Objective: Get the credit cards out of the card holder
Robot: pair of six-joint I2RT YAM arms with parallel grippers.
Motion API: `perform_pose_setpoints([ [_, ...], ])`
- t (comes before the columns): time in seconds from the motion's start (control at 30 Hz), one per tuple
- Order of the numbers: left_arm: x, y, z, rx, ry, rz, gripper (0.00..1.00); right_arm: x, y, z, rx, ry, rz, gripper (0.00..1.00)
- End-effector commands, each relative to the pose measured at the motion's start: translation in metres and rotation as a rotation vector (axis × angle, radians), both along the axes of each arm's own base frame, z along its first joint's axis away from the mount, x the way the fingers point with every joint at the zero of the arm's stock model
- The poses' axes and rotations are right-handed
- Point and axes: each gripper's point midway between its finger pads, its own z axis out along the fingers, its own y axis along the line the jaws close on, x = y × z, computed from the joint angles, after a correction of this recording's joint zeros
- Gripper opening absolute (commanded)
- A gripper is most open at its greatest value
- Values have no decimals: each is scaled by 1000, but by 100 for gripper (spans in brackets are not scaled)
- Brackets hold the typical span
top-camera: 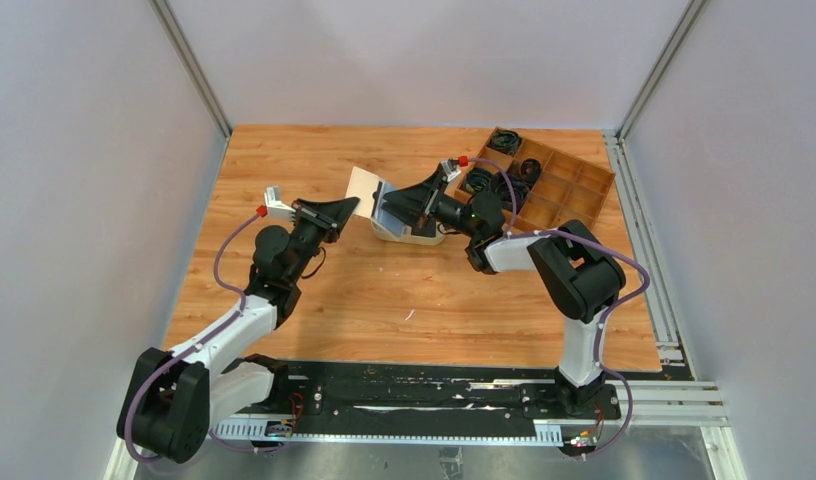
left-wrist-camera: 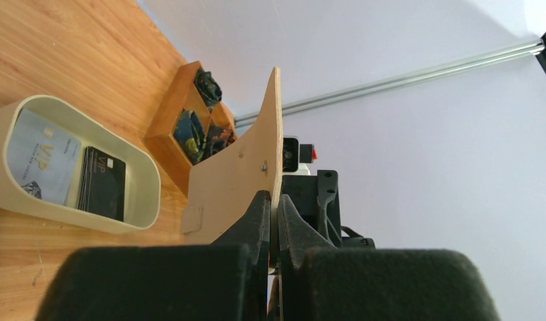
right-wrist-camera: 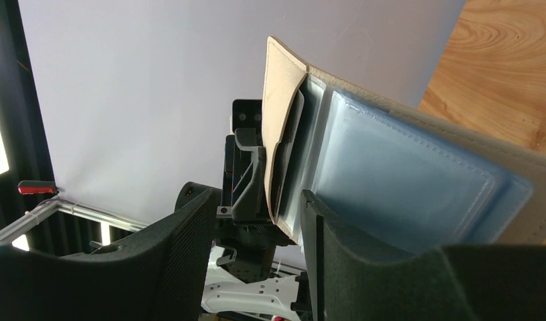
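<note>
The beige card holder [top-camera: 364, 188] is held up off the table, opened, between the two arms. My left gripper [left-wrist-camera: 276, 214] is shut on the edge of one leaf [left-wrist-camera: 247, 160]. My right gripper [right-wrist-camera: 257, 221] stands open, and the bottom corner of the other leaf [right-wrist-camera: 284, 93] sits between its fingers, close to the right finger [right-wrist-camera: 324, 254]. No credit card shows in that leaf's clear pocket. Below, a pale blue card [left-wrist-camera: 43, 157] and a black card [left-wrist-camera: 103, 182] lie in the oval beige dish [left-wrist-camera: 150, 187].
The oval dish [top-camera: 414, 238] stands on the wooden table just under the right gripper [top-camera: 394, 205]. A brown compartment tray [top-camera: 564, 190] with black items in it sits at the back right. White walls and metal rails enclose the table.
</note>
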Motion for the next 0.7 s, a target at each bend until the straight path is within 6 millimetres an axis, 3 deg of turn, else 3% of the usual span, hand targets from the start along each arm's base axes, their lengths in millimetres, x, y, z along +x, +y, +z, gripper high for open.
perform_pose_setpoints([
  [0.0, 0, 0, 23, -13, -59, 3, 0, -4, 4, 1, 21, -15, 6, 52],
  [0.27, 0, -5, 25, -26, -84, -42, 0, 0, 6, 2, 68, -3, 20, 41],
  [0.67, 0, -12, 28, -31, -112, -92, 0, 3, 12, 10, 89, -7, 31, 35],
])
